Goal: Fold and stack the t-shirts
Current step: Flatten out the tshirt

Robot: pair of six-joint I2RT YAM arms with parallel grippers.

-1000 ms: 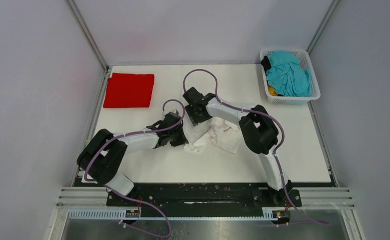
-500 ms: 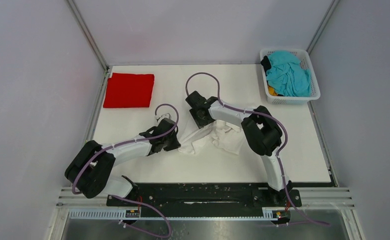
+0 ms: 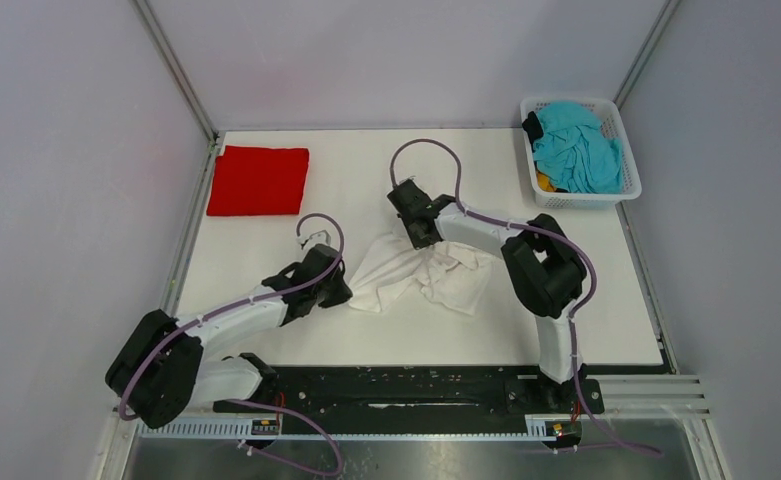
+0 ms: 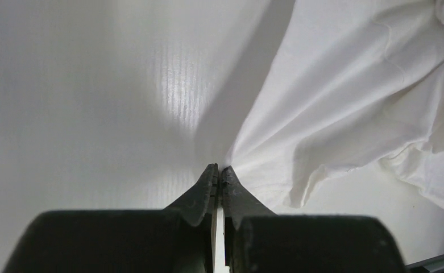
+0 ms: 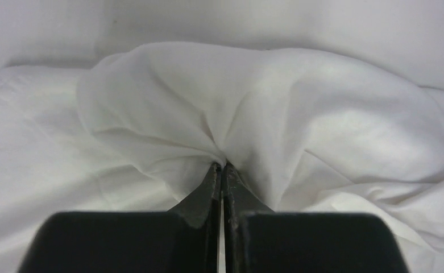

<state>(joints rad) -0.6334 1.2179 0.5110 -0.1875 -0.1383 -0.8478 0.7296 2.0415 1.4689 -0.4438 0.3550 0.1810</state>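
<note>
A crumpled white t-shirt (image 3: 421, 275) lies in the middle of the table, pulled taut between the two arms. My left gripper (image 3: 344, 292) is shut on its near-left edge; in the left wrist view the cloth (image 4: 344, 102) fans out from the pinched tips (image 4: 219, 169). My right gripper (image 3: 418, 236) is shut on a bunched fold at the shirt's far side, and the white fabric (image 5: 265, 108) gathers at its tips (image 5: 221, 165). A folded red t-shirt (image 3: 259, 180) lies flat at the far left. Teal (image 3: 576, 148), orange and dark shirts fill the basket.
A white mesh basket (image 3: 628, 168) stands at the far right corner of the table. Metal frame posts rise at both back corners. A black rail (image 3: 406, 385) with the arm bases runs along the near edge.
My right gripper has shut on the white t-shirt. My left arm has pulled its edge toward the near left, stretching the cloth out.
</note>
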